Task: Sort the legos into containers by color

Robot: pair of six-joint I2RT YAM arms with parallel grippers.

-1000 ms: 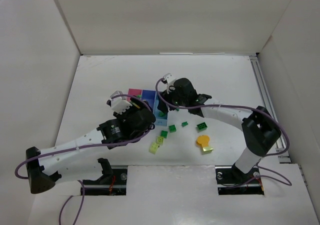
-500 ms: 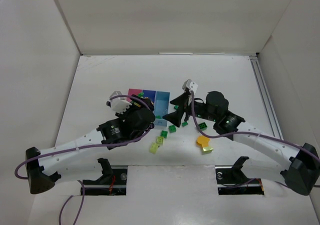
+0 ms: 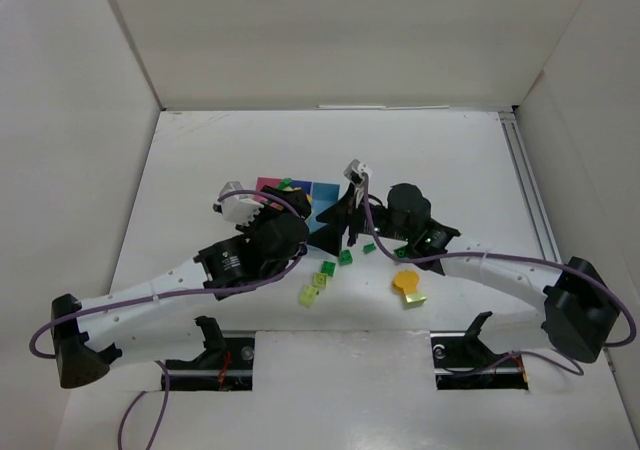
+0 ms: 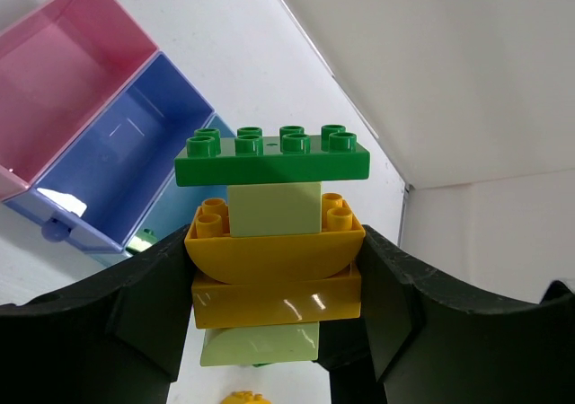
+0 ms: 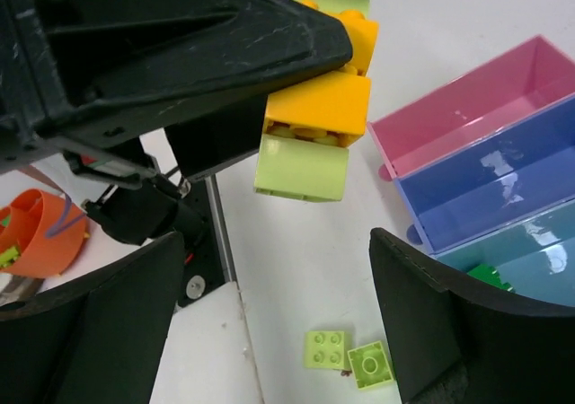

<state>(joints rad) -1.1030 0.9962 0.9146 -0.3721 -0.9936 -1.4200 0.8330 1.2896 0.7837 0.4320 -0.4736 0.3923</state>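
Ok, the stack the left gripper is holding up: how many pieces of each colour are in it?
dark green plate: 1
pale lime bricks: 2
orange-yellow bricks: 2
Total in the stack: 5

Jaws of the left arm point(image 3: 160, 290) clamp a lego stack point(image 4: 274, 269); those of the right arm point(image 3: 500, 268) gape.

We see a white table point(image 3: 200, 170) carrying three joined containers point(image 3: 268, 183) just off centre toward ten o'clock: pink, purple-blue, light blue. Loose legos point(image 3: 319, 281) lie toward six o'clock, two lime ones clustered, with a dark green brick point(image 3: 345, 257) at their one o'clock. Toward five o'clock, a yellow disc point(image 3: 404, 281) touches a lime-yellow brick point(image 3: 415, 298).
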